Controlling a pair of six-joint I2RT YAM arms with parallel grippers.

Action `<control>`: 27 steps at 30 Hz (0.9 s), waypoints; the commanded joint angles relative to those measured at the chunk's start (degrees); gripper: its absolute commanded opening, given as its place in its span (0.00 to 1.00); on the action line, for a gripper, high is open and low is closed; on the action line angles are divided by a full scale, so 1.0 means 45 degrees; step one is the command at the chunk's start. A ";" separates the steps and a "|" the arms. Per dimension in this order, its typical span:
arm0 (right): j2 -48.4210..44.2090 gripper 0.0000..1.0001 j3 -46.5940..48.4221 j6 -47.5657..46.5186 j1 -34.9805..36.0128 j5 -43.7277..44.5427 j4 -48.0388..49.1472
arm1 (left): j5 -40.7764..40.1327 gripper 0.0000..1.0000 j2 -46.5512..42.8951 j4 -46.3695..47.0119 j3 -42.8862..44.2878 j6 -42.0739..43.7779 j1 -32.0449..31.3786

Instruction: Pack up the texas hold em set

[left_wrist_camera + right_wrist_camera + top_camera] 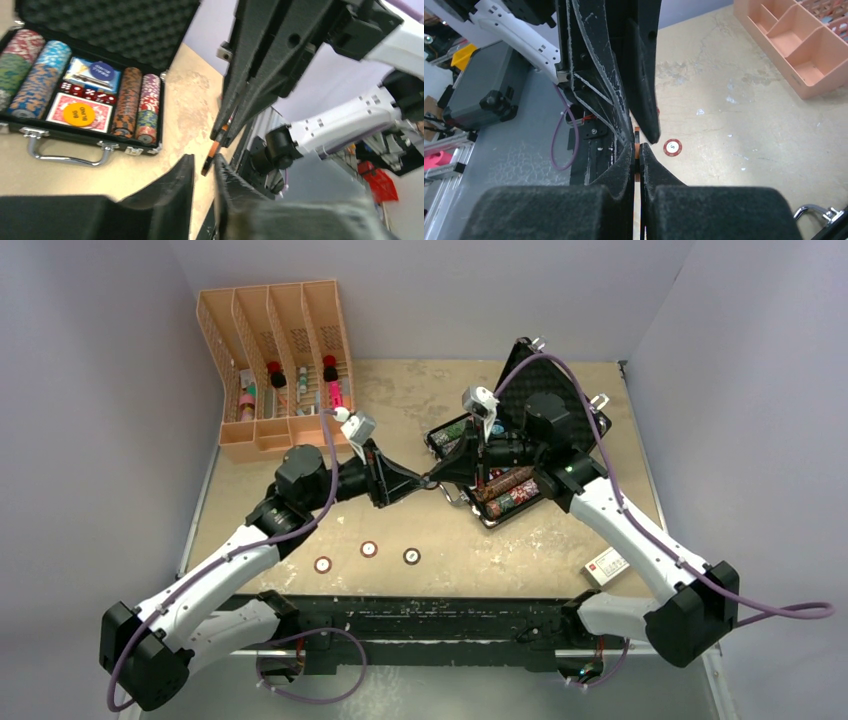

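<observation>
The texas hold em set's black briefcase (535, 375) lies open at right centre, its foam lid (115, 25) up, with rows of coloured chips (131, 102), red dice and a red-backed deck (60, 112) inside. My two grippers meet tip to tip just left of it. An orange chip (212, 157) stands on edge between them, and my right gripper (636, 150) is shut on it (637, 134). My left gripper (204, 162) has its jaws slightly apart around the chip's lower edge. Three loose chips (369, 550) lie on the table nearer the front.
An orange four-slot rack (275, 370) with bottles stands at the back left. A small white and red box (606, 564) lies near the front right. The case's silver handle (65, 159) sticks out toward the grippers. One loose red chip (672, 147) lies on the table nearer the front.
</observation>
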 commanded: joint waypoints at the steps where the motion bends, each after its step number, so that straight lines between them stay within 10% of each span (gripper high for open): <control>1: -0.0380 0.00 0.0223 -0.0018 0.0087 0.1275 -0.0216 | -0.2408 0.29 -0.0172 -0.0683 0.0831 0.0411 0.0123; 6: -0.0793 0.00 -0.0087 -0.0033 0.0077 0.5422 -0.0625 | -0.4932 0.53 -0.0367 -0.2301 0.1237 0.0965 0.0142; 14: 0.0058 0.00 -0.0767 -0.0757 0.0072 1.2577 -0.2635 | -0.8063 0.57 -0.1111 -0.3340 0.1088 0.1326 0.0151; 27: 0.2401 0.00 -0.0845 0.0524 0.0077 1.3241 -0.4204 | -0.7891 0.57 -0.0286 -0.3329 0.1034 0.1270 0.0144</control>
